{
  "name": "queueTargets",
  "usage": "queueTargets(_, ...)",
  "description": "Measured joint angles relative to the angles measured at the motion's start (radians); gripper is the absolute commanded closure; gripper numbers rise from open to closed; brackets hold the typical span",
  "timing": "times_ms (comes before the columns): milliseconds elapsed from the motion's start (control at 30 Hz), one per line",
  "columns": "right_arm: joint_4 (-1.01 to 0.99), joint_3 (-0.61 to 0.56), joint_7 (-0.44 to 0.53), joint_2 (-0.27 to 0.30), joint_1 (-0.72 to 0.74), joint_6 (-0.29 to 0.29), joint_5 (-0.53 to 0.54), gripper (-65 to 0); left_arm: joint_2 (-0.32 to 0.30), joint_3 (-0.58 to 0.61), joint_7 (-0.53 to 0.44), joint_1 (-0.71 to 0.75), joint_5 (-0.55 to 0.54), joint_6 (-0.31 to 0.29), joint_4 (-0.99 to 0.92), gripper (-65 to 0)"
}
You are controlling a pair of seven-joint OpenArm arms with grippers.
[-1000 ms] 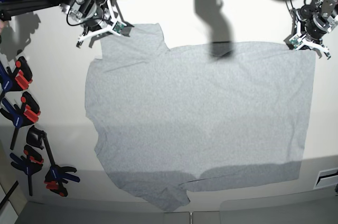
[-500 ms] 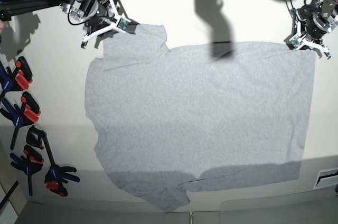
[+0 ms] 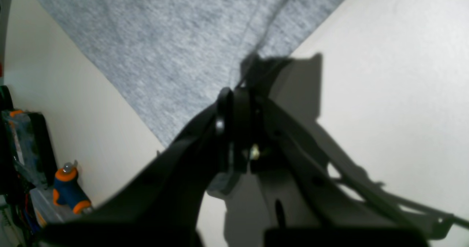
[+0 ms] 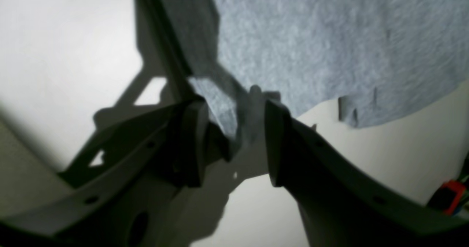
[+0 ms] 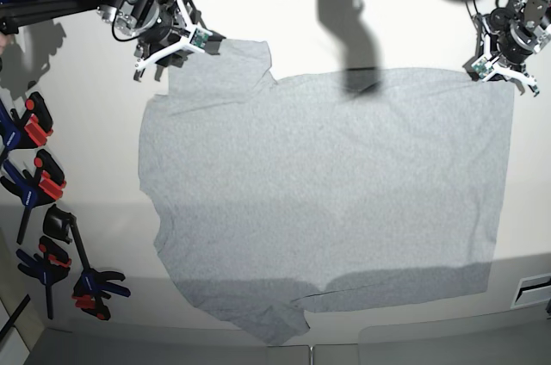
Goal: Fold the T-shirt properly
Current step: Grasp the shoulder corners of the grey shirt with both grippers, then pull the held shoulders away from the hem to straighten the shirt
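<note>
Large grey T-shirt spread flat, plain side up, over most of the white surface, reaching from near the far edge almost to the near edge; one sleeve toward the far left corner, another sleeve at the near edge, hem running along the right side.

Left end effector parked at the far right corner of the surface, clenched tight on the T-shirt's hem corner; in the left wrist view, dark fingers pressed together with grey cloth pinched between them and fanning out beyond.

Right end effector at the far left corner, over the sleeve's edge, released: in the right wrist view, fingers standing apart with a fold of sleeve cloth lying loose in the gap, touching neither pad clearly.

Several black clamps with red and blue grips lined along the left edge of the surface, well apart from the T-shirt.
</note>
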Motion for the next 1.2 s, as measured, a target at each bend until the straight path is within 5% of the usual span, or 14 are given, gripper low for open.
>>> queueTargets(267,-0.052,-0.133,0.064,0.002,0.011,-0.150,-0.174,-21.6,0.000,0.000,0.000,0.000,0.000,0.000,0.000,0.0)
queueTargets(400,-0.056,-0.206,0.041,0.004,0.016,-0.172,-0.196,0.0,0.000,0.000,0.000,0.000,0.000,0.000,0.000,0.0)
queueTargets(600,-0.055,-0.286,-0.048,0.002,0.016,-0.325,-0.207,0.0,0.000,0.000,0.000,0.000,0.000,0.000,0.000,0.0)
queueTargets(1067,0.043,-0.299,-0.145,0.009,-0.021,-0.322,-0.158,0.0,-0.002,-0.005,0.121,0.035,0.005,0.012,0.045,0.0)
queueTargets(1200,0.095,-0.304,-0.153,0.034,-0.073,-0.343,-0.150,0.0,-0.003,-0.004,0.136,0.085,0.095,0.011,0.104,0.0)
